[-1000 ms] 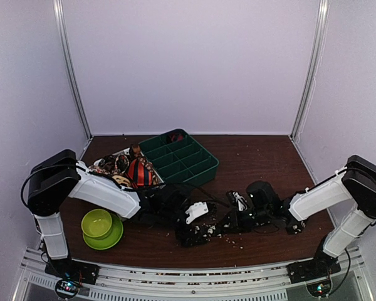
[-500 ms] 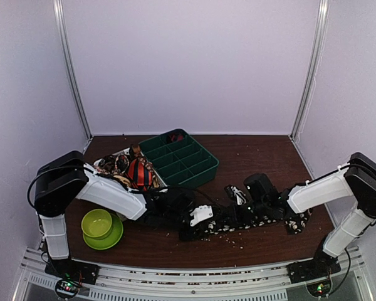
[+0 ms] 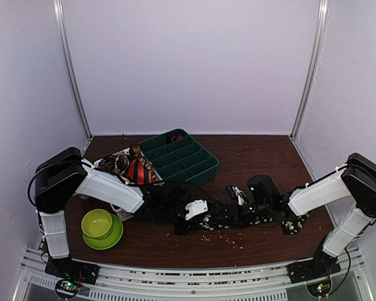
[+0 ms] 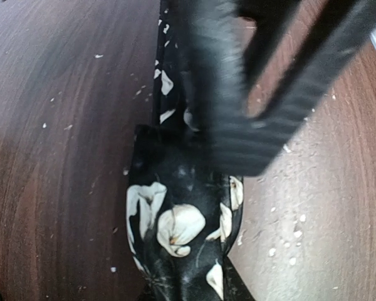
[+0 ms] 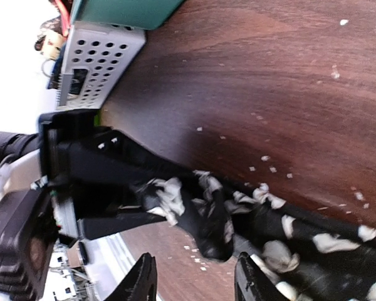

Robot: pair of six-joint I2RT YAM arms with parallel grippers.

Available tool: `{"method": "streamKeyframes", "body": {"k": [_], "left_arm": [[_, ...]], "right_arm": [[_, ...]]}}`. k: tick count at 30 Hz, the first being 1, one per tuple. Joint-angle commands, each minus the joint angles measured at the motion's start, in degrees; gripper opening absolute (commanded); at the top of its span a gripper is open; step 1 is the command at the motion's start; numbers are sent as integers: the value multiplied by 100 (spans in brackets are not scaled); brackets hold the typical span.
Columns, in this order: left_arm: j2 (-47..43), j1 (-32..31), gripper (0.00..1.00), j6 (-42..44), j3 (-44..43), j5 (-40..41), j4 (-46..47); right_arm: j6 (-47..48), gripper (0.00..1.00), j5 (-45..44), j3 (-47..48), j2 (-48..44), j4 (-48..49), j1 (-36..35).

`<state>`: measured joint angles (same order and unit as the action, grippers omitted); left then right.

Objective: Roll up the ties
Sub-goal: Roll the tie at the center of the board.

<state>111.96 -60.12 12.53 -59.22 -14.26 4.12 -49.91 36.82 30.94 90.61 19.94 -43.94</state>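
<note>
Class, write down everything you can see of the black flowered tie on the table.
The black tie is soft, slightly shiny fabric printed with cream-white flowers. It lies stretched along the brown table between the two arms, folded over at one end, where the left gripper brackets it; whether it grips cannot be told.

The counter (image 3: 257, 157) is dark brown wood grain, flecked with pale crumbs. Lilac-white walls (image 3: 188, 63) rise behind and beside it, with metal strips (image 3: 72, 75) at its back corners. A metal rail (image 3: 175, 279) runs along its near edge.
</note>
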Motion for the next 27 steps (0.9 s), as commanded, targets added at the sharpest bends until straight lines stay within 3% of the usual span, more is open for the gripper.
{"method": "streamKeyframes", "body": {"k": [1,8,12,22,27], "left_arm": [[-43,53,23,104,51,-238,-347],[-41,48,24,185,122,-253,-347],[-54,91,24,196,115,-283,-360],[-76,106,24,208,101,-373,-377],[-70,108,25,199,100,-376,-377]], "right_arm": [[-434,42,214,-114,132,892,8],[-605,43,118,15,455,1232,9],[-512,36,102,172,605,1099,4],[-145,46,-383,120,509,512,4],[-168,39,-271,237,565,677,-1]]}}
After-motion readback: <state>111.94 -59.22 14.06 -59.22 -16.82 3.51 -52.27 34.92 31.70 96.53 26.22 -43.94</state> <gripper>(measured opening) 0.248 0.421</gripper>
